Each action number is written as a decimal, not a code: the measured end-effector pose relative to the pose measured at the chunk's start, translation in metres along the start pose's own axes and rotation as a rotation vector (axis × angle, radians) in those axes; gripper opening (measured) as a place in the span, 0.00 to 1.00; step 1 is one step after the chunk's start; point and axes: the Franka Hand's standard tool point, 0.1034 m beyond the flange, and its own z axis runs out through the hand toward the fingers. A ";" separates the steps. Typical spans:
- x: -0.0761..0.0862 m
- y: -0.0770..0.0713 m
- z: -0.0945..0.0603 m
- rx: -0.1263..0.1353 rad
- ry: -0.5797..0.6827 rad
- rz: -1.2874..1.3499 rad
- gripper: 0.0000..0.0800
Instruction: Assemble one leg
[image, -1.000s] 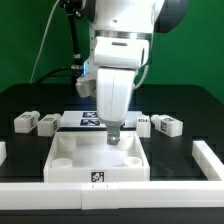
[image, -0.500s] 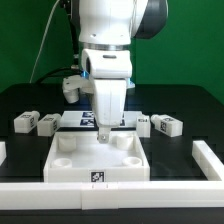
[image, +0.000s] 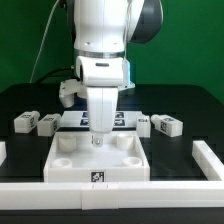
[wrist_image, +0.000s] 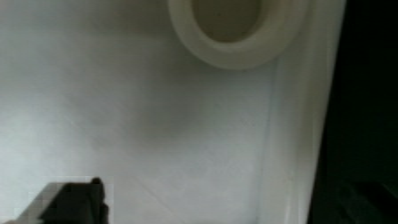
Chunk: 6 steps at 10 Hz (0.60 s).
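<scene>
In the exterior view, taking the panel (image: 98, 166) as the dial's centre, two legs lie on the black table (image: 190, 105) at about 10 o'clock. One leg (image: 24, 122) is farthest toward the exterior view's left, and a second leg (image: 46, 123) is just beside it. Both show tags and are well apart from the gripper. The panel lies flat, with round sockets in its corners; one socket (image: 60, 161) sits at 8 o'clock. The marker board (image: 72, 119) lies at 12 o'clock behind the panel, partly hidden by the arm. The gripper (image: 97, 141) points straight down over the panel's far half, toward 12 o'clock, between the two far sockets. Whether its tip touches the surface cannot be told. The fingers look close together, but they are open and hold nothing. At 2 o'clock lie two more legs, a third leg (image: 144, 122) and a fourth leg (image: 167, 124), near each other. A white rail (image: 150, 196) runs along 6 o'clock. The wrist view shows the panel's plain white surface (wrist_image: 160, 130), part of one socket (wrist_image: 231, 28), and one dark finger (wrist_image: 71, 205) at the picture's edge. Its partner shows faintly at the lower right, dark against the black table.
</scene>
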 end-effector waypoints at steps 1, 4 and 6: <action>0.000 0.000 0.004 0.007 0.001 0.000 0.81; 0.001 -0.002 0.011 0.016 0.003 0.004 0.81; 0.001 -0.002 0.011 0.017 0.003 0.004 0.65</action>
